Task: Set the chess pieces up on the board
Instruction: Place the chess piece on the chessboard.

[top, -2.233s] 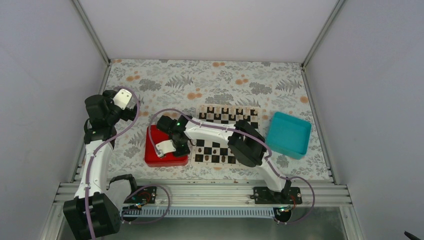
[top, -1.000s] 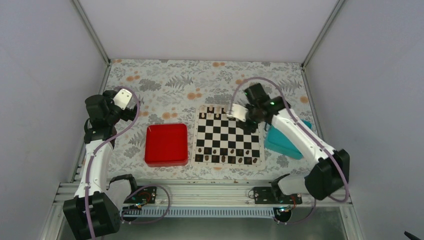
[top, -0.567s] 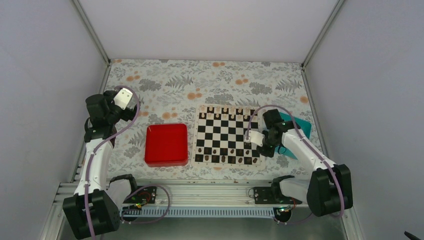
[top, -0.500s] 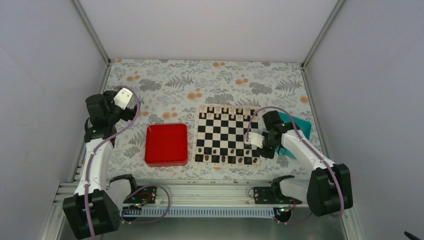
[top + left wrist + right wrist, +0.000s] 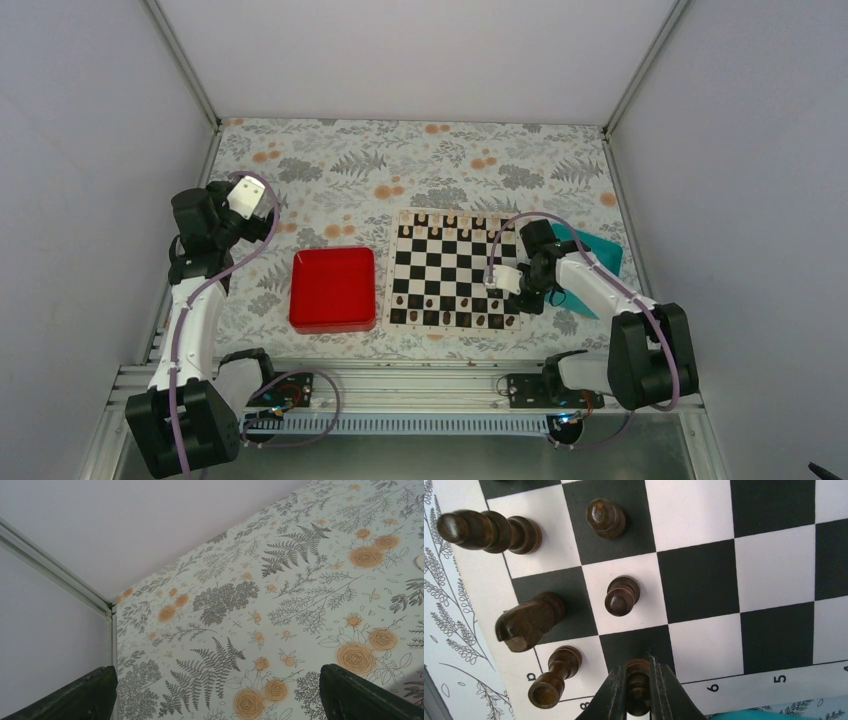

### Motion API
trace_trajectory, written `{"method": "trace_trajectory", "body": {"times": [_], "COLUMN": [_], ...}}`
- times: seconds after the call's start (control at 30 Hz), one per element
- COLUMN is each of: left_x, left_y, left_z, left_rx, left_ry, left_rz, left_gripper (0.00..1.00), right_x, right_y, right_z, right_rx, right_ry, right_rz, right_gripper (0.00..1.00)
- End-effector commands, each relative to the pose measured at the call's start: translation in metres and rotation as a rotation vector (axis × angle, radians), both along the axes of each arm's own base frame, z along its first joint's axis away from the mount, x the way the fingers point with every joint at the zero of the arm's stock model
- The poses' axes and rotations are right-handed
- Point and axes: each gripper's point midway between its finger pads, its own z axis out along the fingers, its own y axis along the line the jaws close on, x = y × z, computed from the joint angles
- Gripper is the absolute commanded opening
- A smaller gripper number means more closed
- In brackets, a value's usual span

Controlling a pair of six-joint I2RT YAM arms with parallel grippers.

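Observation:
The board point(image 5: 450, 262) of black and cream squares lies mid-table, with dark chess pieces point(image 5: 440, 302) in its two near rows and pale-topped pieces along the far row. My right gripper point(image 5: 497, 288) is at the board's near right corner, shut on a dark pawn point(image 5: 638, 686) over a black square by the edge. In the right wrist view other dark pieces stand close: a pawn point(image 5: 621, 595), a knight point(image 5: 528, 621), a rook point(image 5: 553, 676). My left gripper point(image 5: 255, 205) is open and empty, raised at the far left, away from the board.
A red square tray point(image 5: 333, 289) lies left of the board. A teal tray point(image 5: 595, 258) lies right of it, partly under the right arm. The flowered cloth point(image 5: 280, 590) covers the table; grey walls close in on three sides.
My right arm swung from the red tray over the board to its near right corner. The left arm has not moved.

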Motion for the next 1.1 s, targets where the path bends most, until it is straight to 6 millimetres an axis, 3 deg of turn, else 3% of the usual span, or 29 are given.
{"method": "trace_trajectory", "body": {"times": [0.0,0.8,1.07], "left_x": [0.003,0.003,0.004], "left_y": [-0.001,-0.002,-0.001], "left_z": [0.013,0.009,0.01], "left_rx": [0.004,0.004,0.006], "left_ry": [-0.027,-0.019,-0.02], "left_rz": [-0.006,-0.013,-0.012], "left_gripper": [1.0,1.0,1.0], "right_x": [0.006,0.008,0.009], "right_y": [0.008,0.008,0.007], "right_z": [0.007,-0.007,0.003], "right_rx": [0.046,0.018,0.011], "right_ry": [-0.005,0.046,0.027], "right_rz": [0.029,0.04,0.039], "right_gripper": [0.07,0.09,0.22]}}
